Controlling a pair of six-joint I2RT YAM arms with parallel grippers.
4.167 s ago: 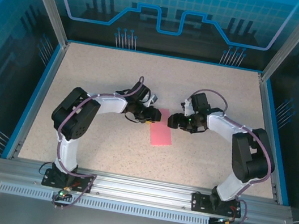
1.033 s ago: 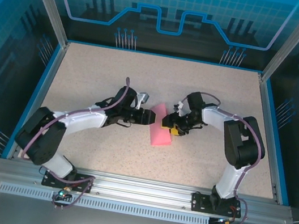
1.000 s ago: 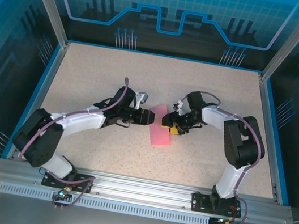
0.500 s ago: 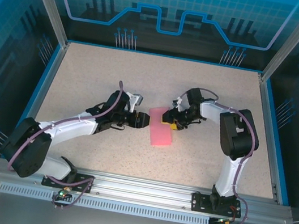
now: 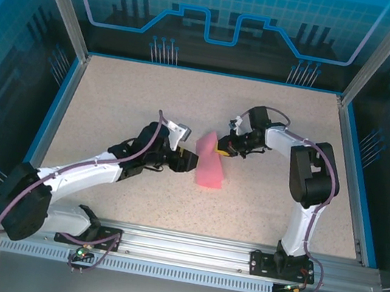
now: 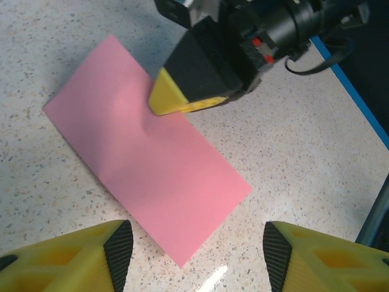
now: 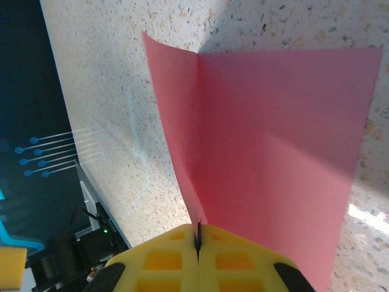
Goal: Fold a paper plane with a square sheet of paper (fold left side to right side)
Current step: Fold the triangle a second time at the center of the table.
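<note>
— What colour is the square sheet of paper [image 5: 209, 165] showing?
— Plain pink, at centre frame. The surface [image 5: 128, 97] is looking beige with dark speckles.
— And the walls [image 5: 224, 16], upper frame?
— Glowing blue, carrying paler line patterns.

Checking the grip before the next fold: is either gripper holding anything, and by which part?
The right gripper is shut on the pink paper, pinching its right edge near the far end. The left gripper is open and holds nothing.

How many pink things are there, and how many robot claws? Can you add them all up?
Pink things, the square sheet of paper: 1
Robot claws, the left gripper and the right gripper: 2
Total: 3
</note>
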